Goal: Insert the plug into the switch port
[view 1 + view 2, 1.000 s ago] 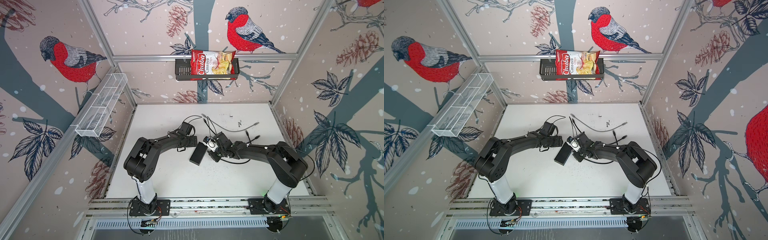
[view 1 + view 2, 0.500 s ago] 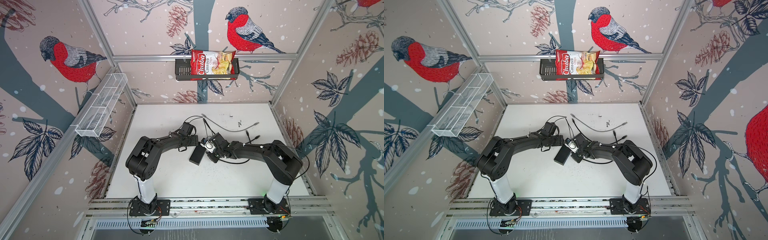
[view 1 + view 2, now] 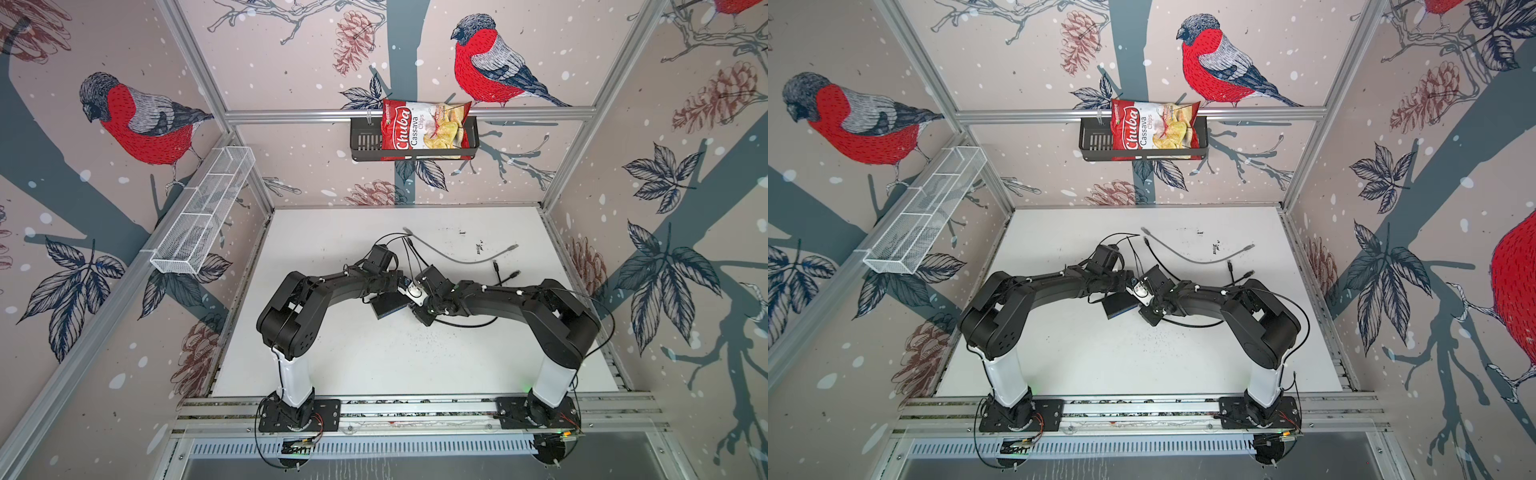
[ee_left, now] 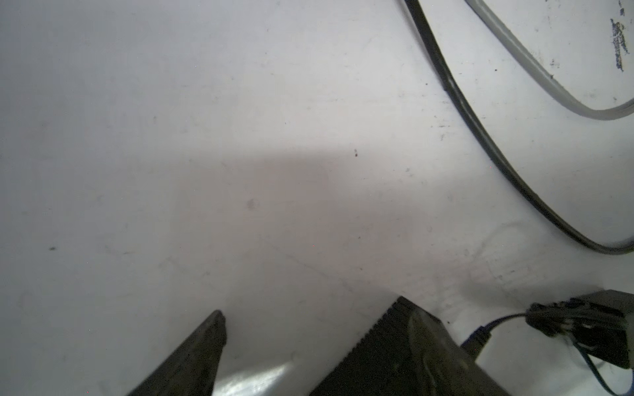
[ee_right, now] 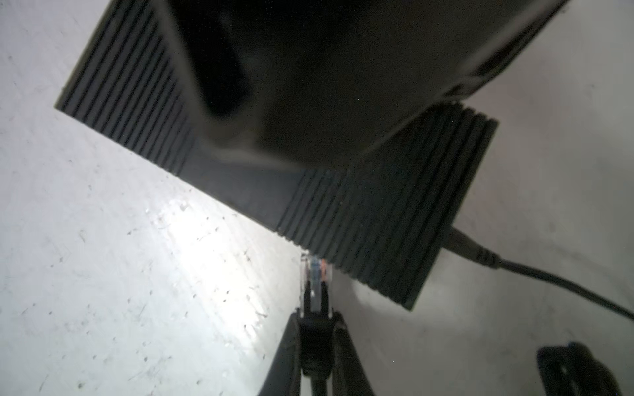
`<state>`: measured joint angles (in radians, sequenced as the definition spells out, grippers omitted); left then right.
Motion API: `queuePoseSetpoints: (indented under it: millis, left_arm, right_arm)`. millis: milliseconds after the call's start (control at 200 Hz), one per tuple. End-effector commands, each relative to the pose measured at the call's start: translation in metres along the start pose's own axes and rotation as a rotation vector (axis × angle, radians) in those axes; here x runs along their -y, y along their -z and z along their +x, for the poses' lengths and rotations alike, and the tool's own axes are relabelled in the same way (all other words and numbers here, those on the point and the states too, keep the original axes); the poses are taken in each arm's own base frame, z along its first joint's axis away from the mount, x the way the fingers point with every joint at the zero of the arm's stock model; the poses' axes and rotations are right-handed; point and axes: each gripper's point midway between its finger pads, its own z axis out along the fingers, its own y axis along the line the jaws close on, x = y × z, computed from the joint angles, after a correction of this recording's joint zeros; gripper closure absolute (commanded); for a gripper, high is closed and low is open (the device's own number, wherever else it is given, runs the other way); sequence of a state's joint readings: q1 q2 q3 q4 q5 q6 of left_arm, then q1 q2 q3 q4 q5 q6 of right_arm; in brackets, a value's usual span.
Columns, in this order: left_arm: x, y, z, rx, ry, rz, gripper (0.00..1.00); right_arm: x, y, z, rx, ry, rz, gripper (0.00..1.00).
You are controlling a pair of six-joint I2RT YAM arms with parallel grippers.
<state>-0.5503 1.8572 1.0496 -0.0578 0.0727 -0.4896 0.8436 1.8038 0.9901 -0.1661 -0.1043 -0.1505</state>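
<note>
White table (image 5: 103,274); plug (image 5: 314,281) inside right gripper (image 5: 315,317)

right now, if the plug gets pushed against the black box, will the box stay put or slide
Likely slides: the black box lies flat and thin on the smooth table, so it looks light. Its ribbed shell looks stiff, unlikely to flex. The cord in its end may make it pivot.

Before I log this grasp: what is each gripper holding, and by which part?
Right gripper pinches the plug by its black boot; left gripper is open, holding nothing.
</note>
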Motion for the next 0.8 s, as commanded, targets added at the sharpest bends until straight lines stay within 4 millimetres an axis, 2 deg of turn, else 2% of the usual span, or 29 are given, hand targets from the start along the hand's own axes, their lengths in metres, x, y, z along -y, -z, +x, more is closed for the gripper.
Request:
queuePoseSetpoints:
  millis: [0,360,375,410,610,795]
  left_arm:
    - [-0.001,0.000,0.034,-0.131,0.011,0.015,0.17]
    - [0.003,0.008,0.033,-0.112,0.037,0.038,0.17]
    - [-0.001,0.008,0.041,-0.127,0.041,0.030,0.17]
    - [-0.001,0.009,0.041,-0.126,0.045,0.033,0.17]
    - [0.010,0.010,0.042,-0.119,0.052,0.080,0.17]
    - [0.012,0.007,0.044,-0.125,0.050,0.085,0.17]
  right_arm:
    - [0.010,-0.001,-0.009,0.030,-0.053,0.057,1.00]
    - [0.018,0.002,-0.016,0.050,-0.175,0.094,1.00]
    - [0.018,0.002,-0.017,0.052,-0.178,0.093,1.00]
    - [0.017,0.001,-0.017,0.054,-0.185,0.088,1.00]
    - [0.017,-0.004,-0.013,0.012,-0.230,0.079,1.00]
    - [0.014,-0.008,-0.004,-0.028,-0.241,0.073,1.00]
